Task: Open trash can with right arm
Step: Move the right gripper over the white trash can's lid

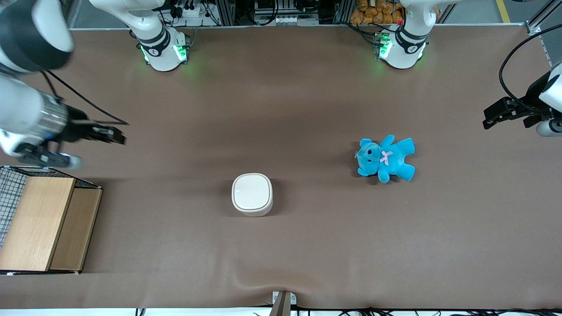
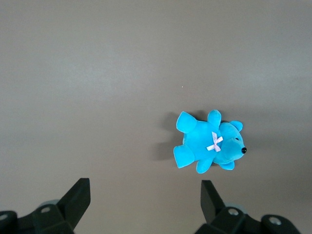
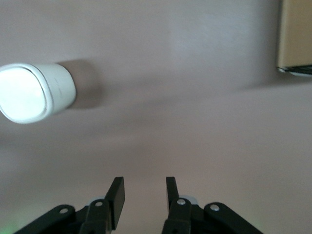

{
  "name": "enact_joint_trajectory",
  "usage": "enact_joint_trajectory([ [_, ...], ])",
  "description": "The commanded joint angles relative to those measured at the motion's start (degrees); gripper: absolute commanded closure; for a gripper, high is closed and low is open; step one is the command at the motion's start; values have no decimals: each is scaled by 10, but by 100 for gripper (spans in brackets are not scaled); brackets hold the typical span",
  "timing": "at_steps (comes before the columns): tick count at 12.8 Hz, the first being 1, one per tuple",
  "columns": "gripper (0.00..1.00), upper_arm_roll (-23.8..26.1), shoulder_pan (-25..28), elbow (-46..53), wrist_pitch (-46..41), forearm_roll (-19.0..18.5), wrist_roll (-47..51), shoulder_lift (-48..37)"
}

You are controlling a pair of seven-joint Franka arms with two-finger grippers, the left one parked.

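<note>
The trash can (image 1: pixel 252 194) is a small cream-white rounded-square bin standing on the brown table with its lid shut flat. It also shows in the right wrist view (image 3: pixel 34 91). My right gripper (image 1: pixel 115 134) hangs above the table at the working arm's end, well away from the bin and farther from the front camera than the wooden box. In the right wrist view the gripper (image 3: pixel 144 187) is open, with nothing between its black fingers (image 3: pixel 117 194) and only bare table under them.
A wooden box with wire mesh (image 1: pixel 39 221) stands at the working arm's end of the table, near the front edge; its corner shows in the right wrist view (image 3: pixel 295 34). A blue teddy bear (image 1: pixel 386 158) lies toward the parked arm's end, also in the left wrist view (image 2: pixel 207 146).
</note>
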Motion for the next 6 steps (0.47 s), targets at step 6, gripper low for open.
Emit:
enact_joint_trajectory([
  [6, 83, -2, 76, 131, 40, 8, 111, 141],
])
